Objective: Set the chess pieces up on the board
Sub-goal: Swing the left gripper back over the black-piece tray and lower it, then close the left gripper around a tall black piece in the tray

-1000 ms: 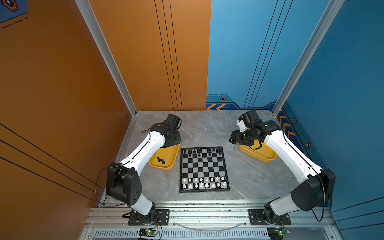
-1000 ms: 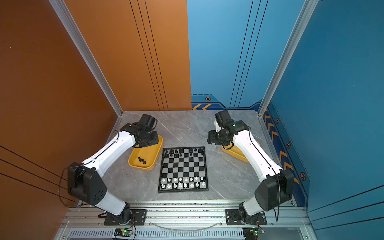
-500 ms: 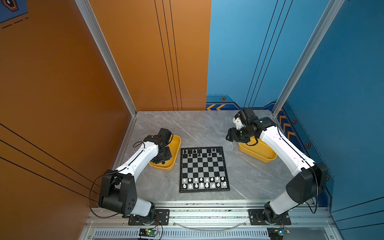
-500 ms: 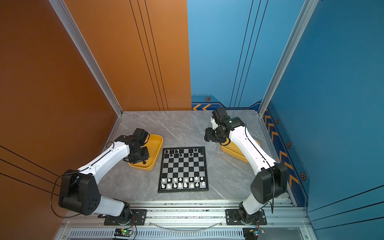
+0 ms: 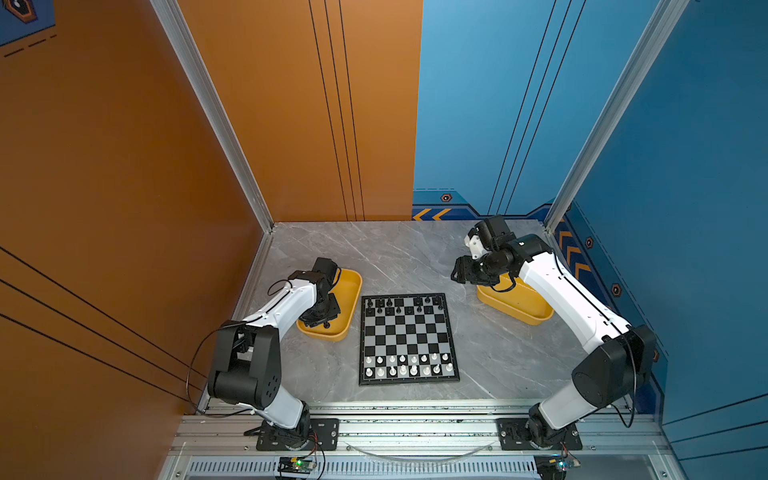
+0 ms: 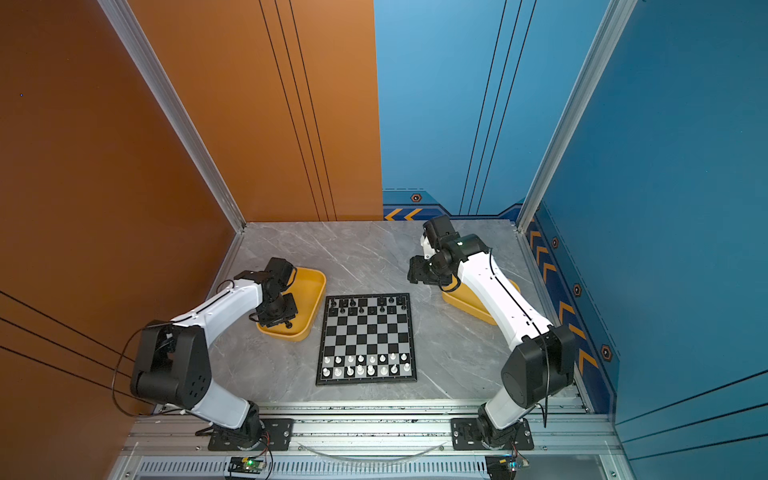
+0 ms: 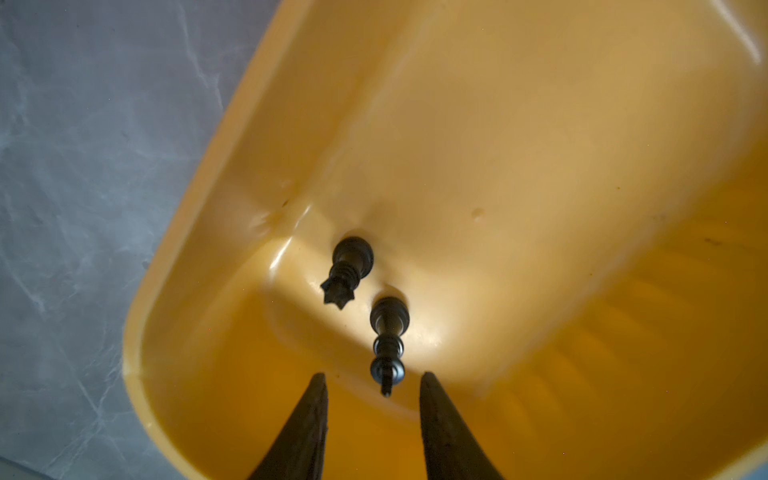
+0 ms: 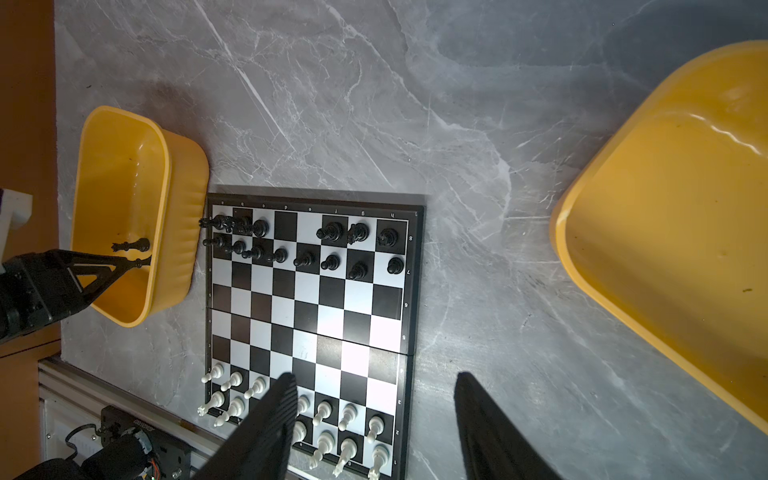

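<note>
The board [image 5: 405, 336] lies flat in the middle of the grey table [image 5: 395, 257], between two yellow trays. White pieces [image 5: 405, 365] fill its two near rows. Black pieces [image 5: 401, 305] stand on its two far rows, and the right wrist view shows two squares side by side bare in the back row.

The left gripper [image 7: 372, 376] is down inside the left tray [image 7: 519, 145]. Its jaws are parted and hold nothing. Two black pieces lie on their sides on the tray floor. One is a king [image 7: 388, 332], whose cross end points in between the two fingertips [image 7: 320, 399], with a clear gap on each side. The other is a queen [image 7: 347, 270], just beside the king and a little further from the gripper. From these angles it is hard to say whether the fingertips touch the tray floor.

The right gripper [image 8: 374, 376] hangs above the table by the far end of the right tray [image 5: 519, 309], off the far right corner of the board. Its fingers are spread wide and it is empty. What shows of that tray holds no pieces
</note>
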Tool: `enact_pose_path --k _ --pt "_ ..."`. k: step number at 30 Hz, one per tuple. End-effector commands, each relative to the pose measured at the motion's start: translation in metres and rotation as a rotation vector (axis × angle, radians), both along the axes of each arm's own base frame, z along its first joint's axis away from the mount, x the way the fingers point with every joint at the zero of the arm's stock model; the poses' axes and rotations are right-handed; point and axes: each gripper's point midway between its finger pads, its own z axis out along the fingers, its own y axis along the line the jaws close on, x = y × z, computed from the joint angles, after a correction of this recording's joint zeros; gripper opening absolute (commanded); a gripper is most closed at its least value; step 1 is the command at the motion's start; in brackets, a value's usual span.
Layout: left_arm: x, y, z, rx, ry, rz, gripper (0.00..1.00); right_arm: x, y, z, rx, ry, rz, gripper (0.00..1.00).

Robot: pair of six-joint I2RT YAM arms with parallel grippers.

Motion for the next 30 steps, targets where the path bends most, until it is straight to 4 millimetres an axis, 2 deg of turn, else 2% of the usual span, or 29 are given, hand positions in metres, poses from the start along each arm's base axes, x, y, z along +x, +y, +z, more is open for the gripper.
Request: enact_pose_path --k 1,15,24,30 --pt "0.001 -0.001 -0.008 -0.014 0.026 -0.021 0.38 -0.005 -0.006 0.005 -0.014 -0.02 -0.011 0.63" --pt "0.013 0.005 -0.02 -0.01 0.056 -0.029 0.29 0.002 -0.008 0.007 -0.014 -0.023 -0.026 0.63" --pt "0.021 0.007 -0.021 -0.018 0.057 -0.033 0.14 0.009 -0.006 0.006 -0.014 -0.02 -0.027 0.63" --pt "0.03 -0.001 -0.009 -0.053 0.036 -0.043 0.07 0.014 -0.004 0.006 -0.014 -0.018 -0.029 0.63"
